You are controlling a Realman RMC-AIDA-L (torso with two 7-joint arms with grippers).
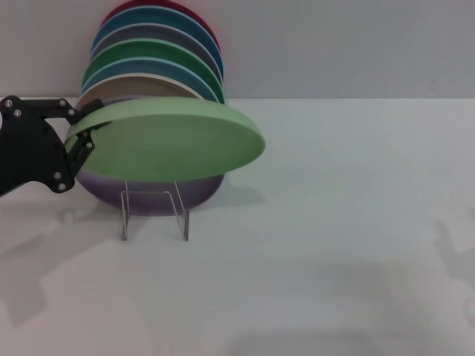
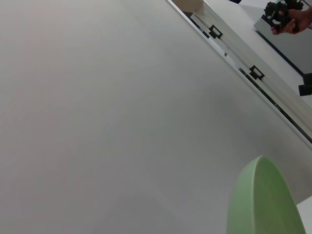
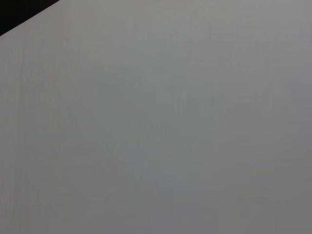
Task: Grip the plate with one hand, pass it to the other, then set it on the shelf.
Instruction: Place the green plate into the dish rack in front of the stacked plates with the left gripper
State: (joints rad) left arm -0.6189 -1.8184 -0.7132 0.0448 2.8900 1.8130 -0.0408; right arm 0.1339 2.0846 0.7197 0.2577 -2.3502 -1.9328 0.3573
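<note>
The pale mint-green plate (image 1: pixel 174 139) hangs tilted just in front of the rack's row of plates, above the thin metal wire shelf (image 1: pixel 154 213). My left gripper (image 1: pixel 80 127) is shut on the plate's left rim and holds it off the table. The plate's edge also shows in the left wrist view (image 2: pixel 263 200). The shelf's front loop stands below the plate, apart from it. My right gripper is out of view in every frame; the right wrist view shows only blank table.
Several plates stand on edge in the rack behind: a lavender one (image 1: pixel 152 194) at the front, then beige, blue, dark green (image 1: pixel 148 53) and red (image 1: pixel 159 6). The white table (image 1: pixel 334 245) spreads to the right and front.
</note>
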